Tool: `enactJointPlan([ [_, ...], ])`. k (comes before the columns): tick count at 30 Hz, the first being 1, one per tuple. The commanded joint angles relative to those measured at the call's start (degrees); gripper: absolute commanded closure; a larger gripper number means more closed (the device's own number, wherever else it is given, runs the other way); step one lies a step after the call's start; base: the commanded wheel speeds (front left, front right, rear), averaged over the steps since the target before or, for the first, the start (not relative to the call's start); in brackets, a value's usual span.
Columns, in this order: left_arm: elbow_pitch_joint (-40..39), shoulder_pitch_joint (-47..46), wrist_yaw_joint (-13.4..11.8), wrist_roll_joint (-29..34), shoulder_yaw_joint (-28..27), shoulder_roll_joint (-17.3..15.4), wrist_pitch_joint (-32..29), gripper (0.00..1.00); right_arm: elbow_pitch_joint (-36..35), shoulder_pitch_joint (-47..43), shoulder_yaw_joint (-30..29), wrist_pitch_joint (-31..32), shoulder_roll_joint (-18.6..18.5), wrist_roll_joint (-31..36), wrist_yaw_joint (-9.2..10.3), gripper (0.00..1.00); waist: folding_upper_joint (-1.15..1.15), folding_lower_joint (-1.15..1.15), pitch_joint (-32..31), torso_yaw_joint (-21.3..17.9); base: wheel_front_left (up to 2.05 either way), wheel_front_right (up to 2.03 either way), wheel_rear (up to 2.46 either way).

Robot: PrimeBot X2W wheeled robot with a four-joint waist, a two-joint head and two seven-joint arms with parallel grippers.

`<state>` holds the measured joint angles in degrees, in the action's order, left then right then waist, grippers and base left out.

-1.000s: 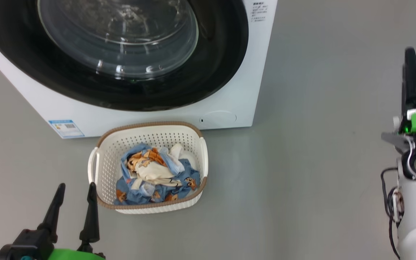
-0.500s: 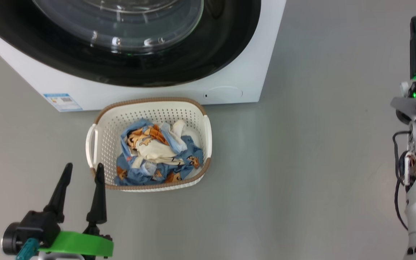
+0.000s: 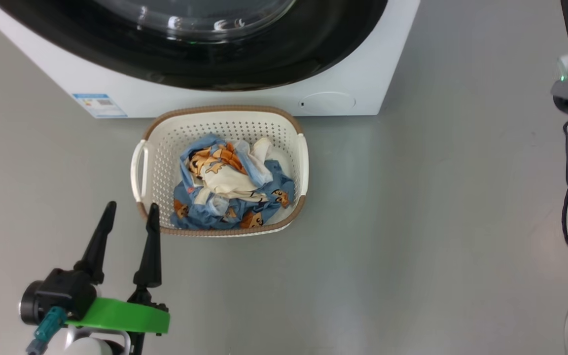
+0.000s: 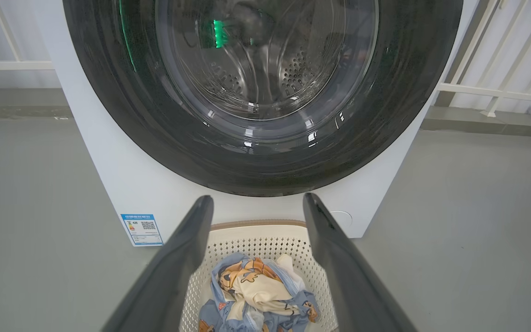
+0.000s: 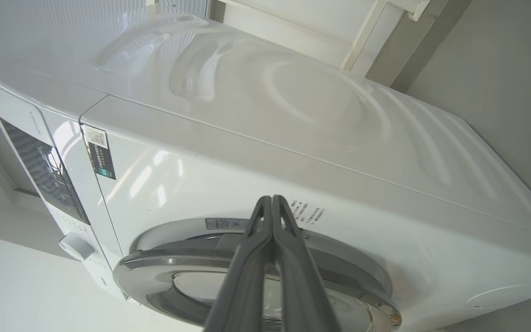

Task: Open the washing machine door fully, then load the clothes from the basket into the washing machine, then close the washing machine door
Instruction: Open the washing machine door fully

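Bright, even light — sharp pics

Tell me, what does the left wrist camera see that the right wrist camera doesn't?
Left wrist view, not right: the basket holding the clothes in front of the washing machine, its blue label, the drum through the glass, and the open left gripper.
Right wrist view, not left: the machine's white side, control panel, knob, and the shut, empty right gripper.
Both: the washing machine and the washing machine door, slightly ajar.
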<state>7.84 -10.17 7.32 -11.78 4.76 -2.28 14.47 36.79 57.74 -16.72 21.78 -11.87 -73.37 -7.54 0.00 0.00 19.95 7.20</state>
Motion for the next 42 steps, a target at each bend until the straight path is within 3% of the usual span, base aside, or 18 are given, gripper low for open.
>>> enactJointPlan([
  [1,-1.1,-1.3,0.2,-0.2,-1.5,-0.9,0.5,0.0,-1.4,2.4,1.3,1.1,0.2,1.0,0.05,1.0,0.0,0.0,0.8,0.8,0.0,0.0,0.0],
  [6,-0.8,-2.1,0.2,-0.7,-0.7,-0.8,0.5,0.0,-0.7,6.1,2.8,8.1,0.3,0.9,0.05,1.0,0.0,0.0,2.0,2.0,0.0,0.0,0.0],
  [11,-0.8,-3.2,0.2,-1.2,0.3,-0.7,0.5,0.0,2.0,11.1,2.8,10.6,0.0,3.2,0.05,1.0,0.0,0.0,3.4,3.4,0.0,0.0,0.0],
  [25,-2.2,-5.3,0.2,-3.6,2.7,-0.6,0.5,0.0,6.5,19.7,2.4,11.0,1.7,10.4,0.05,1.0,0.0,0.0,7.5,6.5,0.0,0.0,0.0],
  [42,-4.5,-7.6,0.2,-5.8,4.3,-0.6,0.5,0.0,8.0,23.4,0.6,11.9,3.8,16.8,0.05,1.0,0.0,0.0,11.1,9.5,0.0,0.0,0.0],
])
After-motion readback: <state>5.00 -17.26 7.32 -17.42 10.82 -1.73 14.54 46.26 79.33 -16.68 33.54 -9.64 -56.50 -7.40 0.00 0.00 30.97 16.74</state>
